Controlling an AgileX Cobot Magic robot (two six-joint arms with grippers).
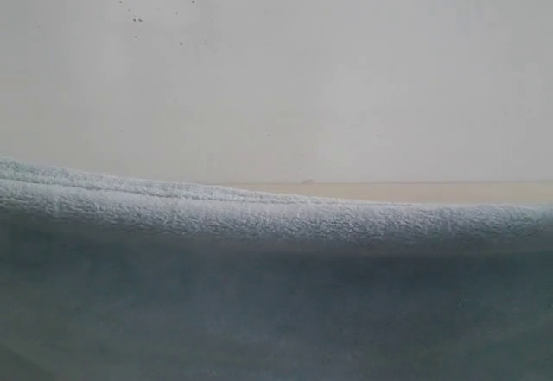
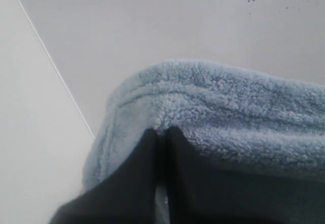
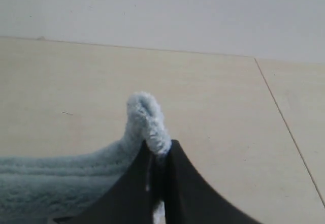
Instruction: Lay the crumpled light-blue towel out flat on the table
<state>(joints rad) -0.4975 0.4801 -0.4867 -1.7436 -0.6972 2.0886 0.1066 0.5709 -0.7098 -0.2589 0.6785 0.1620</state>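
Grip on both sides, read from the wrist views. Found the left fingers (image 2: 129,183) clenched on a thick folded edge of the towel (image 1: 276,217), with pile bulging around the tips. Found the right fingers (image 3: 195,193) clamped the same way on a narrow rolled corner standing up past them. Saw the cloth hung between the two holds as a broad sheet, raised over the counter (image 3: 76,82) and filling the lower half of the exterior view, top hem nearly level. Could not tell whether the lower edge touched the counter. Took the hold as deliberate: pinched at two well-separated points so as to let gravity draw out the crumples before laying down (probably midway through the spreading, not yet flat). Glimpsed only a thin strip of counter and the white wall (image 1: 276,70) beyond the hem. Looked for a care label, brand or lettering; made out none.
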